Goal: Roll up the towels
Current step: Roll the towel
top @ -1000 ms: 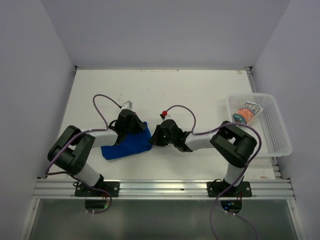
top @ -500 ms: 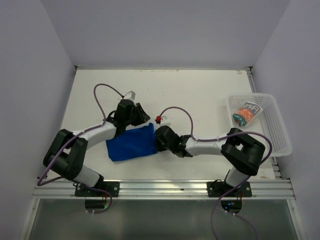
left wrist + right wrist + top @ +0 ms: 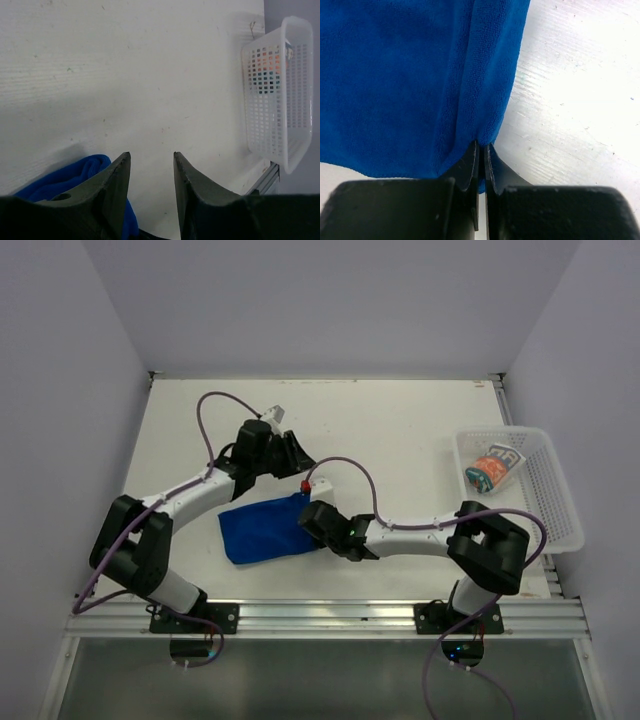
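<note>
The bright blue towel [image 3: 264, 530] lies flat on the table between the two arms; its folded edge [image 3: 485, 75] fills the right wrist view. My right gripper [image 3: 481, 145] is shut on the towel's near-right hem, at the towel's right side [image 3: 318, 523] seen from above. My left gripper [image 3: 296, 452] hovers just beyond the towel's far edge, open, with nothing between its fingers [image 3: 117, 180]; a bulge of blue towel [image 3: 75, 172] shows behind its left finger. The patterned orange towel [image 3: 493, 468] lies in the white mesh basket [image 3: 545, 502], and shows through the basket's wall [image 3: 265, 75].
The white basket [image 3: 280, 100] stands at the table's right edge. A grey wall closes the back and both sides. An aluminium rail [image 3: 330, 617] runs along the near edge, by the arm bases. Purple cables loop over both arms.
My left gripper let go of the blue towel, opened and moved up and slightly farther away. My right gripper, still shut on the towel, dragged its edge slightly rightward, flattening the cloth.
</note>
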